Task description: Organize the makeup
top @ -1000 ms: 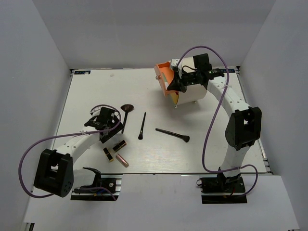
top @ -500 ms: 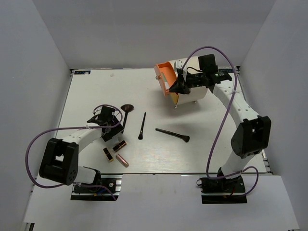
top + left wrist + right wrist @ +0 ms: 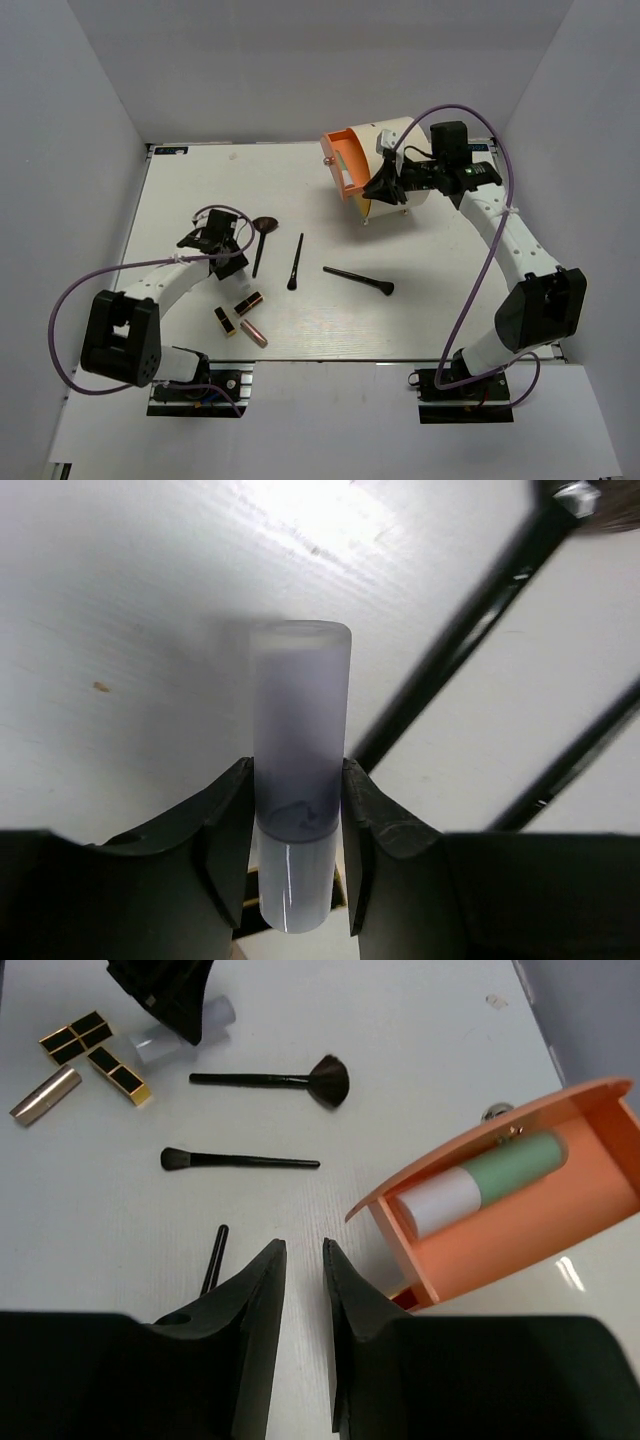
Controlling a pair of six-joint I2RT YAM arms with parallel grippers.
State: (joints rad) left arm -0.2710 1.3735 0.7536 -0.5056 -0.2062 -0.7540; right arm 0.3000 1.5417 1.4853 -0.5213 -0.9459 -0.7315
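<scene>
Found left gripper (image 3: 296, 780) clamped on a frosted tube (image 3: 300, 700), brush handle (image 3: 470, 610) just beside. Found right gripper (image 3: 303, 1260) slightly parted, empty, near the orange drawer (image 3: 600, 1140). Noted brushes (image 3: 296, 262) mid-table in open room, lipsticks (image 3: 248, 302) toward near edge.

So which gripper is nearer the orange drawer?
Right. The right gripper hovers close beside the open orange drawer; the left gripper is far away, its fingers closed on a frosted tube.
</scene>
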